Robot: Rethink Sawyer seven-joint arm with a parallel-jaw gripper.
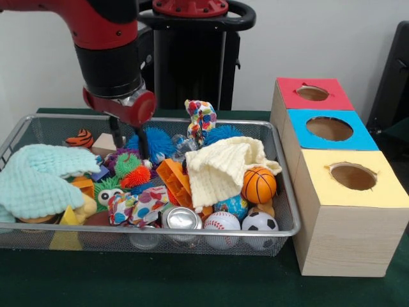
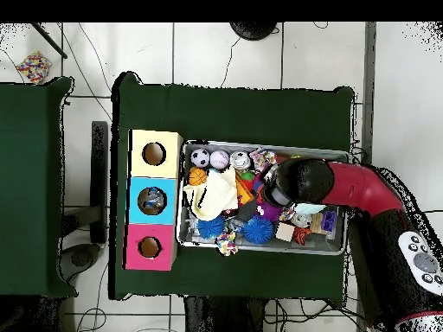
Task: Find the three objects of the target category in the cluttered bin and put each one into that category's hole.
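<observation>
Two end effector fingers [image 1: 115, 133] clear only from front; overhead, arm [image 2: 333, 183] above bin [image 2: 339, 248]

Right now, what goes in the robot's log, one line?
gripper: open, down in bin | near spiky ball | holding: nothing | holes: waiting

Lab: pedestal robot [image 1: 108, 51], floor cables [image 2: 86, 60]

One wire bin [image 1: 286, 211], three holes, four sport balls, two cloths, cans
</observation>
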